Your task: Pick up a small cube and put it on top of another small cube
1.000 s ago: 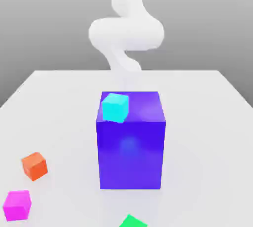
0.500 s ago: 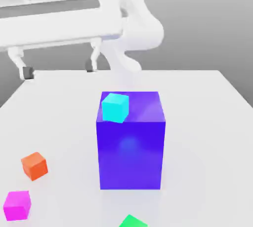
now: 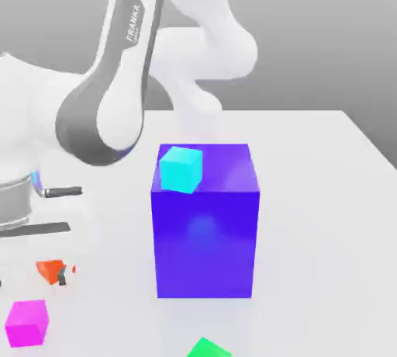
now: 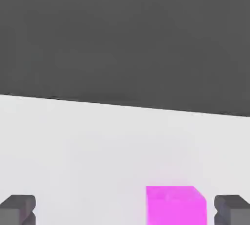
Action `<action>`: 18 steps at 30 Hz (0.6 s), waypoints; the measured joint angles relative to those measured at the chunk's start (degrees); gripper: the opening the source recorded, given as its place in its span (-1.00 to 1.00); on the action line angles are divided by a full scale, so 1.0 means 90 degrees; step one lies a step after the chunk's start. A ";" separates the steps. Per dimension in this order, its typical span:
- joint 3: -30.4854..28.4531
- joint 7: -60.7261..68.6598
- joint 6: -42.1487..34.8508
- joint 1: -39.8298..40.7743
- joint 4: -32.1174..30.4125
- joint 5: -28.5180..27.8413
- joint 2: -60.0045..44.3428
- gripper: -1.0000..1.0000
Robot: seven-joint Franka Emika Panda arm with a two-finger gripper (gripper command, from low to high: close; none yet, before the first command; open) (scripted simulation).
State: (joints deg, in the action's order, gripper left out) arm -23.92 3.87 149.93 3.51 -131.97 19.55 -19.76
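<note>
Hand view: spread wide at the pincer (image 4: 125, 210), probably at the pick-up step; next, center on the magenta cube (image 3: 49, 270) close by its tips, then squeeze.

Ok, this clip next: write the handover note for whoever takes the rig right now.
Gripper: jaws open, nothing held, low at the exterior view's left.
Small orange-red cube: on the white table, partly hidden by the gripper.
Other small cubes: magenta and bright green in the foreground; cyan on the large blue block.
Done: gripper brought near the magenta cube; no stacking yet.
Left: grasp, lift, place on another small cube; which one is unspecified.
</note>
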 joint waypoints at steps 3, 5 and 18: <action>0.0219 0.0319 0.0412 0.0287 0.0104 0.0224 -0.0651 0.00; 0.0511 0.0578 0.0747 0.0522 0.0228 0.0557 -0.1135 0.00; 0.0111 0.0028 0.0100 -0.0033 0.0015 -0.0147 -0.0264 -1.00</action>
State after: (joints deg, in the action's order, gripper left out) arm -22.92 4.12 150.84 3.21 -131.83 18.22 -22.14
